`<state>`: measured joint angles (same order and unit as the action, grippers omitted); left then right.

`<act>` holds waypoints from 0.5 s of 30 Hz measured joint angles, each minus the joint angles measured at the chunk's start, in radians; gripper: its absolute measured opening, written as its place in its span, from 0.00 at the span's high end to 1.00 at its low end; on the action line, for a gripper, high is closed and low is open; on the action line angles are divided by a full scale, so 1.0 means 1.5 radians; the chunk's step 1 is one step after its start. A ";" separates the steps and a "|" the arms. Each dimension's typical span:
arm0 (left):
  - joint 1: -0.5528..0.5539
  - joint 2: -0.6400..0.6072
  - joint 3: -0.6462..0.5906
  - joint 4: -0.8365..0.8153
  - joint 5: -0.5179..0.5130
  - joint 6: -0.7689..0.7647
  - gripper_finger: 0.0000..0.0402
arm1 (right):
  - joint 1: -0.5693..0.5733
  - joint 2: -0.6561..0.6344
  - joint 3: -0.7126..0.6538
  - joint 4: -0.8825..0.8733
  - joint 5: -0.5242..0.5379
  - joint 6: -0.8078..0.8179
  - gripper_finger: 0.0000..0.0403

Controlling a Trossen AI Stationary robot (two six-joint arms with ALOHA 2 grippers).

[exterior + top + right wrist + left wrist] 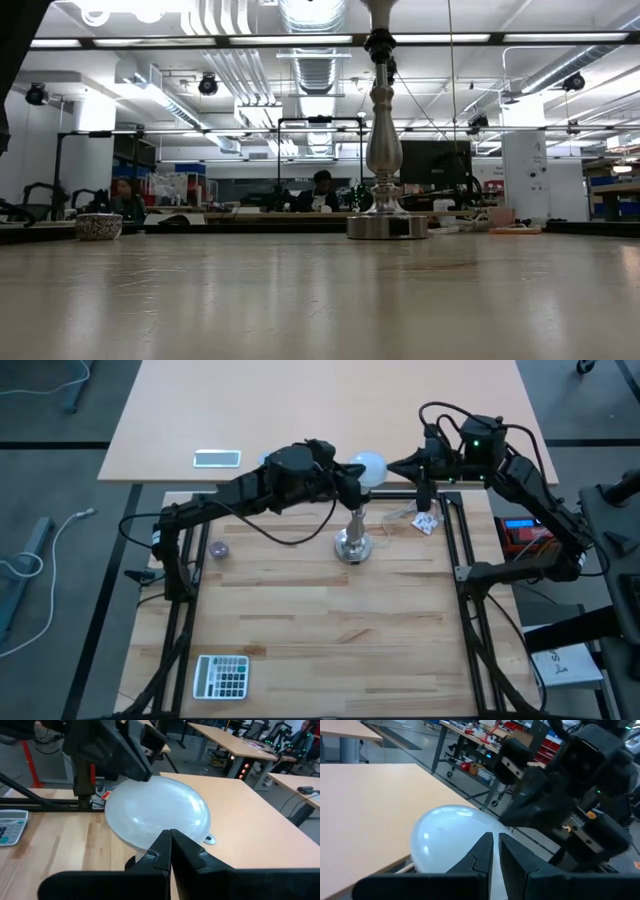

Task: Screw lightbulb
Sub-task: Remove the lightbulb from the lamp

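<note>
On the pale wood bench (300,620) a calculator (221,676) lies left, the lightbulb (371,466) tops the silver stand (354,538) between both arms' closed jaws, and seated people (320,190) work behind.

We see a pale wooden table (320,630) made of butcher-block planks, framed by dark rails along its left and right edges. A silver metal stand (353,543) rests on its round base near the far middle of the table, its slim stem upright. Well to the left of the stand sits a small patterned bowl (220,549). Just right of the stand lie a clear wrapper (398,516) and a small card (426,523). Toward the near edge, left of the stand, lies a white calculator (221,676)
</note>
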<state>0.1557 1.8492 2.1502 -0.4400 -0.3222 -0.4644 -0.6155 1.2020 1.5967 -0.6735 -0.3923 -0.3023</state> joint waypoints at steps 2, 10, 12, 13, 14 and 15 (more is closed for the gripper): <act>-0.005 0.001 0.000 0.004 0.000 0.000 0.95 | 0.000 0.005 0.000 0.007 0.008 -0.004 1.00; -0.008 0.002 -0.004 0.080 0.004 0.039 0.95 | 0.001 0.009 0.000 0.007 0.018 0.009 1.00; -0.007 -0.005 -0.004 0.095 0.003 0.053 0.95 | 0.000 0.009 0.006 0.003 0.021 0.009 1.00; -0.006 -0.010 -0.003 0.096 0.000 0.058 0.95 | 0.000 0.007 0.010 0.007 0.022 0.009 1.00; -0.003 -0.014 -0.003 0.097 0.000 0.060 0.95 | 0.000 0.004 0.016 0.010 0.022 0.009 1.00; -0.001 -0.016 -0.003 0.099 -0.001 0.062 0.95 | 0.000 0.001 0.020 0.012 0.022 0.010 1.00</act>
<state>0.1549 1.8249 2.1464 -0.2918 -0.3233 -0.3715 -0.6151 1.2032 1.6270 -0.6559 -0.3588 -0.2877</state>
